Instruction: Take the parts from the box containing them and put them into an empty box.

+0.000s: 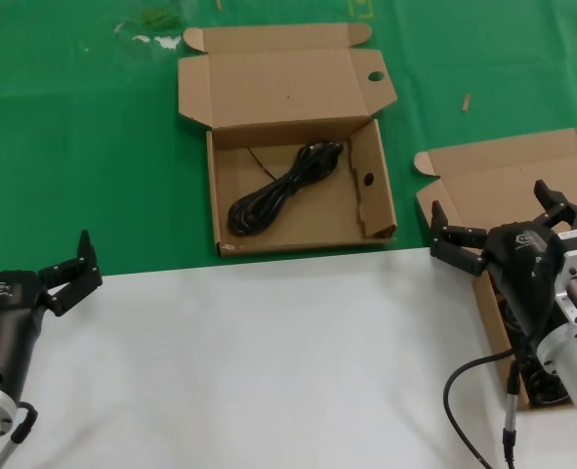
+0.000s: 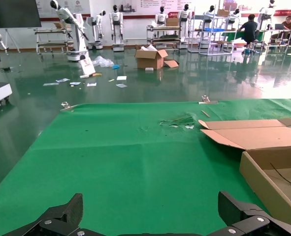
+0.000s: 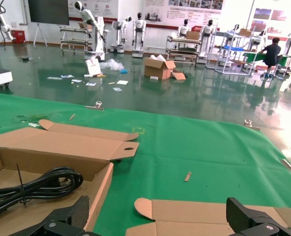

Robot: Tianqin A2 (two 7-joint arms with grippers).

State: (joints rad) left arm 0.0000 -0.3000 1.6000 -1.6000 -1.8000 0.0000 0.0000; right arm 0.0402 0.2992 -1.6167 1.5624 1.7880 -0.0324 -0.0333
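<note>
— Closest to the head camera at about three o'clock is the right gripper (image 1: 508, 223), isn't it?

— Yes. Its black fingers are spread wide with nothing between them, and it hangs over the back edge of the right-hand box (image 1: 508, 176) at three o'clock. That box's lid lies folded back on the green mat (image 1: 83, 147). The arm hides most of the inside, though something dark shows beneath it (I cannot tell what).

— And the other arm?

— At eight o'clock the left gripper (image 1: 71, 274) hovers over the white sheet (image 1: 259, 362), fingers apart and holding nothing. Its own camera shows both tips (image 2: 61, 216) far apart, with only green mat between them.

— Where are the parts?

— One coiled black cable bundle (image 1: 283, 186) lies diagonally on the floor of the centre box (image 1: 298, 230), at twelve o'clock. That box has a round hole in a lid tab (image 1: 376, 76) and a small hole in its right inner wall. The right wrist camera shows the same cable (image 3: 34, 186) in that box, bound by a thin tie.

— Do the boxes touch?

— No, a strip of green mat lies between them.
</note>
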